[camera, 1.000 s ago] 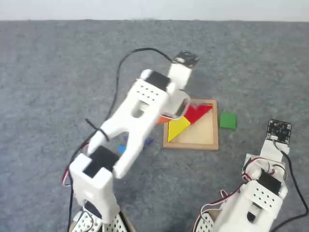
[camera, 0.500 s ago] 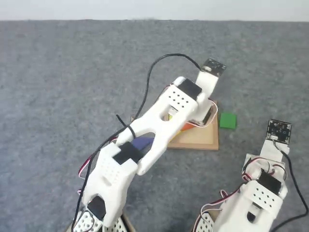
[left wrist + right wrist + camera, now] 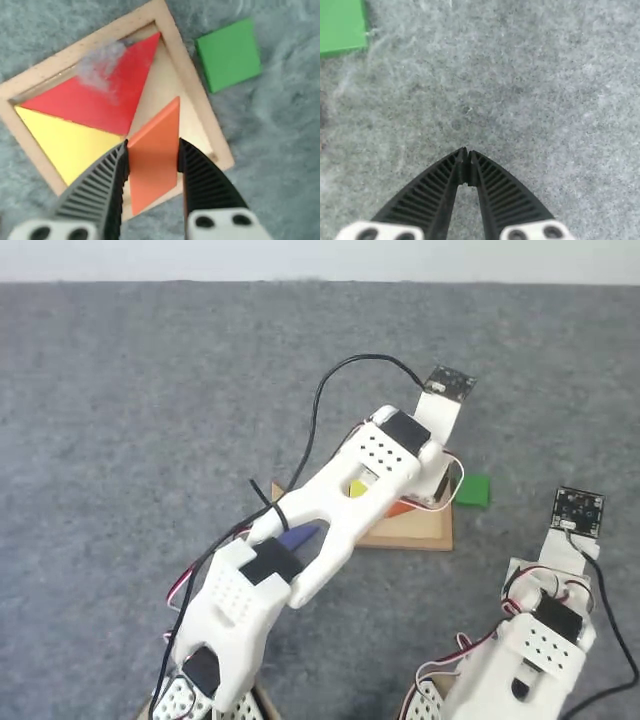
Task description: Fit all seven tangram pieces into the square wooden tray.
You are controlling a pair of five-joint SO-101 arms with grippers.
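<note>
Pale wood, smooth coloured pieces, fuzzy grey cloth.
The tray (image 3: pixel 192 85) is matt, bare-looking wood; the orange piece (image 3: pixel 155 165), red piece (image 3: pixel 115 107), yellow piece (image 3: pixel 70 142) and green square (image 3: pixel 229 54) look smooth and matt. The carpet (image 3: pixel 520 75) is rough and fibrous. The left gripper (image 3: pixel 151 146) has ribbed black plastic fingers (image 3: pixel 107 180).

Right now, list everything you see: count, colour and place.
carpet: 1, grey, covers the table
wooden tray: 1, pale wood, on the carpet
red triangle: 1, red, in the tray
yellow triangle: 1, yellow, in the tray
orange piece: 1, orange, held over the tray
green square: 1, green, carpet beside tray
blue piece: 1, blue, carpet under left arm
left gripper: 1, black, shut on orange piece
right gripper: 1, black, shut over carpet
</note>
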